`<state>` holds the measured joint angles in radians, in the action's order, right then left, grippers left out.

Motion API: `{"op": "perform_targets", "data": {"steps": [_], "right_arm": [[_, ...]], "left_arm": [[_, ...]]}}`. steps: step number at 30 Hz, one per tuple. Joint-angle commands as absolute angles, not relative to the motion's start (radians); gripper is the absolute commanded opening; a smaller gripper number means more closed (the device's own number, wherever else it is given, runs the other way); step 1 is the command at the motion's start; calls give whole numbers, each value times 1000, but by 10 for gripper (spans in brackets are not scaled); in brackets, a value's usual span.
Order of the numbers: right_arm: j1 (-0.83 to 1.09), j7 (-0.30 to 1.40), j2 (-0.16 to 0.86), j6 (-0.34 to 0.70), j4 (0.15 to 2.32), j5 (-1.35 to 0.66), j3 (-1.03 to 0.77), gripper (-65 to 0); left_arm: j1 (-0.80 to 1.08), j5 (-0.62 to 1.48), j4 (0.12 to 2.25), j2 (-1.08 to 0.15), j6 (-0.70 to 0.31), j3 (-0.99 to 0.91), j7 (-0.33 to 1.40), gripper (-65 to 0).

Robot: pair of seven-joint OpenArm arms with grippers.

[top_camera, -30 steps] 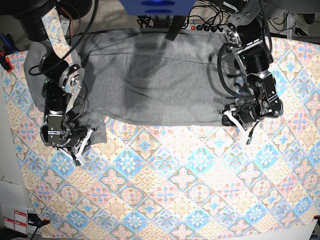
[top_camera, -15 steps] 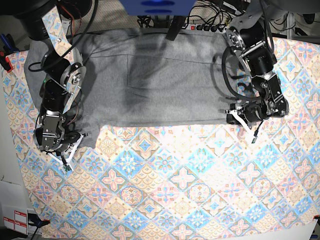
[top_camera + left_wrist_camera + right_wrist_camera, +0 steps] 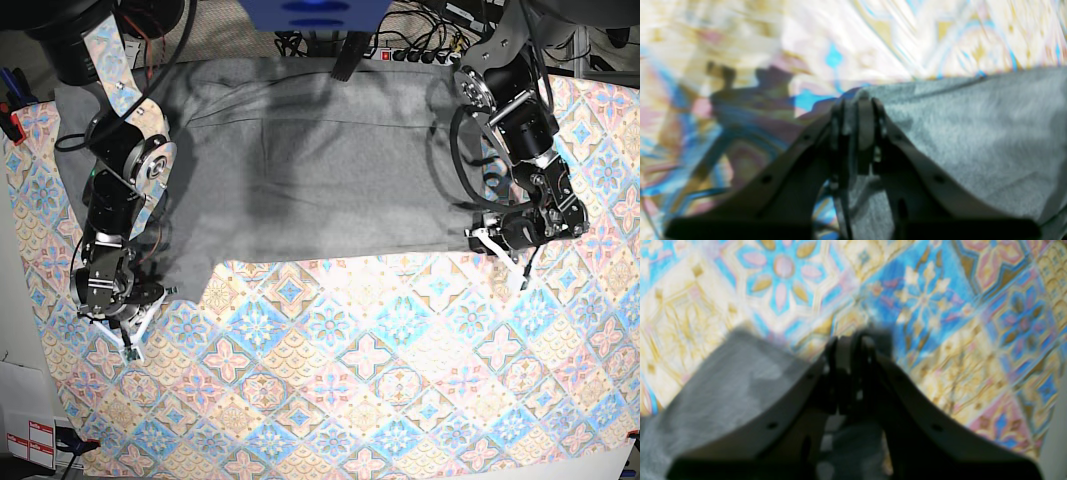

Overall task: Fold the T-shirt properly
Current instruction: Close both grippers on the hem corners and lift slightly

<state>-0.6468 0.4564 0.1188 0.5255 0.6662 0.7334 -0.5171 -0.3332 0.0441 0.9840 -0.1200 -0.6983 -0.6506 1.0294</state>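
Both end effectors clamp the T-shirt (image 3: 310, 170); tablecloth (image 3: 380, 370) beneath.

Both wrist views blurred, soft — base view sharp, evenly lit, w/ arm shadows.

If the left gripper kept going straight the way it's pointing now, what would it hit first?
Most likely only the patterned tablecloth. The left gripper is shut on the edge of the T-shirt, and past that edge the wrist view shows just tablecloth. The view is blurred, so depth is uncertain.
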Motion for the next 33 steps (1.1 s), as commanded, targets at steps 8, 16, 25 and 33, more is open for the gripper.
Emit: {"op": "perform_targets", "data": {"steps": [8, 16, 25, 33], "right_arm": [[-690, 441, 127, 484, 763, 722, -509, -605], [-636, 521, 117, 539, 762, 725, -507, -592], [-622, 567, 107, 674, 763, 723, -516, -329], [-596, 573, 107, 679, 891, 723, -516, -224]], "left_arm": [[-401, 53, 1001, -134, -698, -647, 1012, -590], [-380, 53, 1000, -130, -698, -645, 1012, -590], [-367, 53, 1000, -131, -698, -645, 1012, -590], [-348, 54, 1000, -128, -698, -645, 1012, -590]]}}
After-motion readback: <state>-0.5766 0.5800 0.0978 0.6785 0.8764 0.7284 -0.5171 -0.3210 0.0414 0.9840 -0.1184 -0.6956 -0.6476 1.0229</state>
